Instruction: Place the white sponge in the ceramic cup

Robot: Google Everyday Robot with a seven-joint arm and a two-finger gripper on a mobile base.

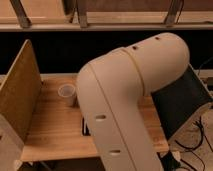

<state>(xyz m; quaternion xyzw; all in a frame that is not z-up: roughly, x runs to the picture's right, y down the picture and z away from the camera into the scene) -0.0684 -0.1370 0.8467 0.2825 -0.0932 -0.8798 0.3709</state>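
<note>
Wooden table (50,131); fingers hidden behind arm (131,95)

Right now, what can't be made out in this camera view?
- Gripper: out of sight in the camera view, likely behind the arm.
- White sponge: unseen; the arm covers the table middle.
- Ceramic cup: right side hidden by the arm.
- Dark object beside the arm: mostly covered, unidentifiable.

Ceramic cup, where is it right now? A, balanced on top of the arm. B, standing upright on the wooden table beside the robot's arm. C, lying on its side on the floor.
B: the ceramic cup stands mouth-up on the wooden table, right next to the big arm; the gripper is out of sight in this view.
</note>
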